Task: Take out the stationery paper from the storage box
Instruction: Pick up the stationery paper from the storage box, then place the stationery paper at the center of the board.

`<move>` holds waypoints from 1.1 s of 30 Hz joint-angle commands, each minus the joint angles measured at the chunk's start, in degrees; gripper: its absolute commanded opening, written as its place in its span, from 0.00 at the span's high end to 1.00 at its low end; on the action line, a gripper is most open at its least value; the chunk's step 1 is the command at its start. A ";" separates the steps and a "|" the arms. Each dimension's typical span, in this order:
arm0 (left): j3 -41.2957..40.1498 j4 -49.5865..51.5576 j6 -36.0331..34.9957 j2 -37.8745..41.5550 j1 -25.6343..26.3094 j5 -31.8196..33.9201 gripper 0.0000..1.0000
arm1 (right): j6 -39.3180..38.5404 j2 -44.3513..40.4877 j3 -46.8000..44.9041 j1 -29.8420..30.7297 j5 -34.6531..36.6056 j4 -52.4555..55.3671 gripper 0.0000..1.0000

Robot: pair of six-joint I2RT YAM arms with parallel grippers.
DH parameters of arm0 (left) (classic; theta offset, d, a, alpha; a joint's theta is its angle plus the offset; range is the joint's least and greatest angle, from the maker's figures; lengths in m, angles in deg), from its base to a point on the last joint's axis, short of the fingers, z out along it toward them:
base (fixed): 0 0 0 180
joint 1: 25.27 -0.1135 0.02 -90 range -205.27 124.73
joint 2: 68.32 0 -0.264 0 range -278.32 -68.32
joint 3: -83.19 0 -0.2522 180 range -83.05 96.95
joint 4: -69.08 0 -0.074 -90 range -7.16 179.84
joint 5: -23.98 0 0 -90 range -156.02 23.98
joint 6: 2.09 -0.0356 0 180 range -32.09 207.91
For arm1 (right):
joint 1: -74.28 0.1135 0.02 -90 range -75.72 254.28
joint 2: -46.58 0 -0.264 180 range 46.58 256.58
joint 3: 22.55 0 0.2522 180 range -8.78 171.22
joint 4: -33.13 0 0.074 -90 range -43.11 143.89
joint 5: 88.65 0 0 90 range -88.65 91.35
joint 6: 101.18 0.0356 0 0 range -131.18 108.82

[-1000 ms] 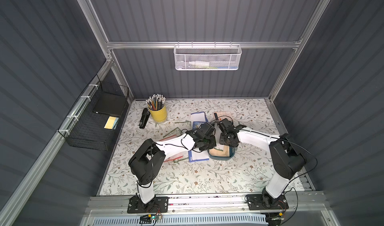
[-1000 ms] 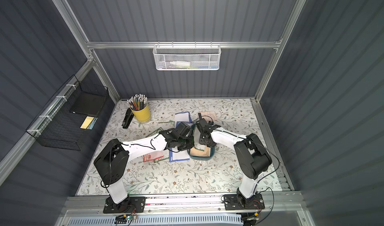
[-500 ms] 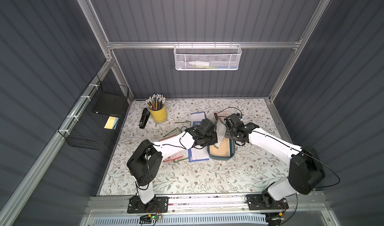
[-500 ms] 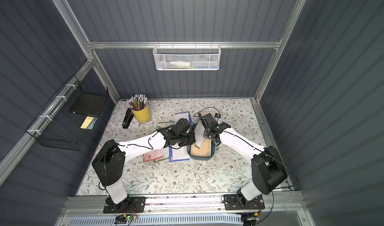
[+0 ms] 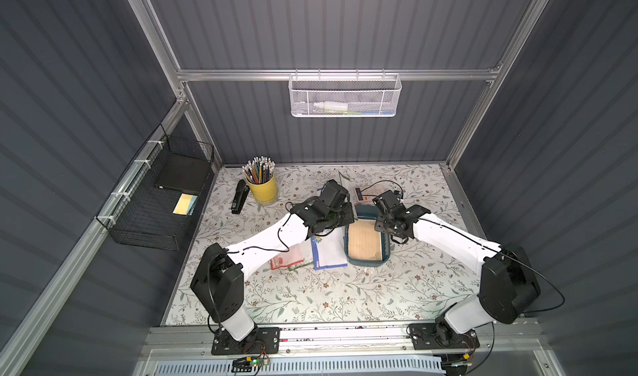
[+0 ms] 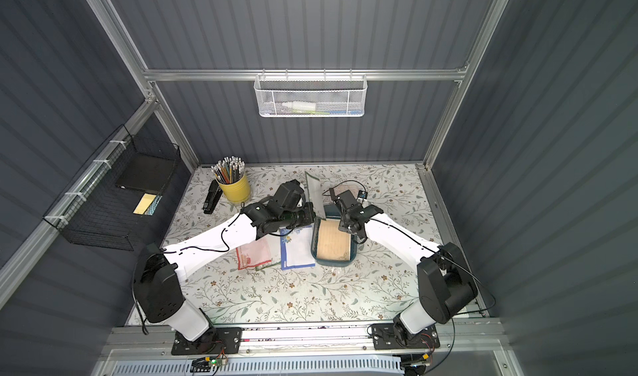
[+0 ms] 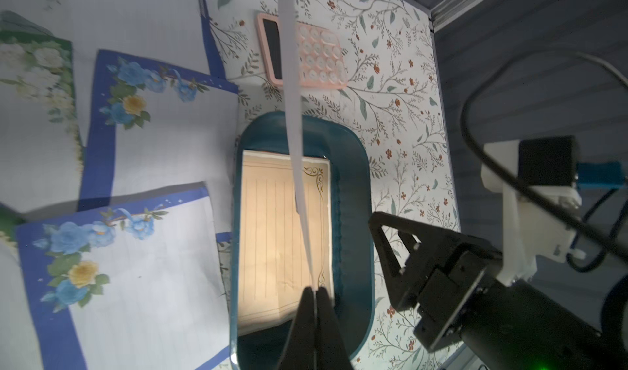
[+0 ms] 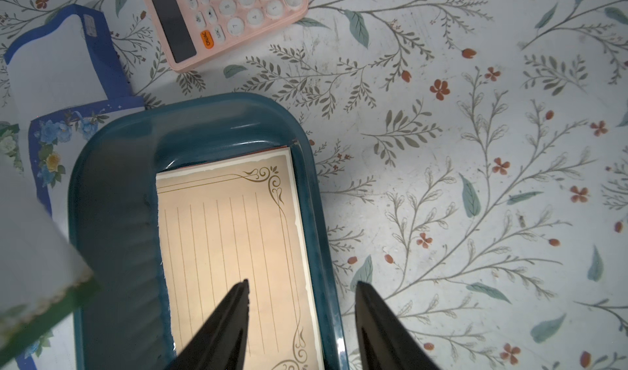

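**Ana:** What does the left claw (image 7: 316,291) have?

**Ben:** It is pinched tight on 1 white sheet (image 7: 294,113) with a green edge. The sheet stands up in the air over the blue box (image 7: 356,188).

**Ana:** And the right claw (image 8: 300,283)?

**Ben:** Its 2 tips are apart and hold nothing. It hangs over the side of the box, with 1 tip over the tan sheet (image 8: 231,222).

**Ana:** Where is the tan sheet?

**Ben:** It lies flat inside the box. Blue-flower sheets (image 7: 153,130) lie on the table (image 8: 441,181) just beside the box. A pink calculator (image 8: 224,14) lies near its far end.
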 commanded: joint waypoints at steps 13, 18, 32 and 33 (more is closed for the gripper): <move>5.89 7.63 -14.05 1.43 -8.41 3.78 1.00 | 0.67 -1.01 -1.98 -0.26 0.28 -0.20 0.45; 9.34 7.62 -19.47 -2.47 -10.94 1.94 1.00 | 1.06 -1.00 -2.32 -0.29 -0.32 0.45 0.45; 8.79 -11.17 -25.43 -6.52 -22.44 -30.63 1.00 | 1.45 -1.81 -4.45 -0.28 -1.15 -0.06 0.45; 9.66 -11.30 -25.32 -7.33 -22.44 -31.82 1.00 | 1.45 -1.78 -4.45 -0.26 -1.17 0.08 0.45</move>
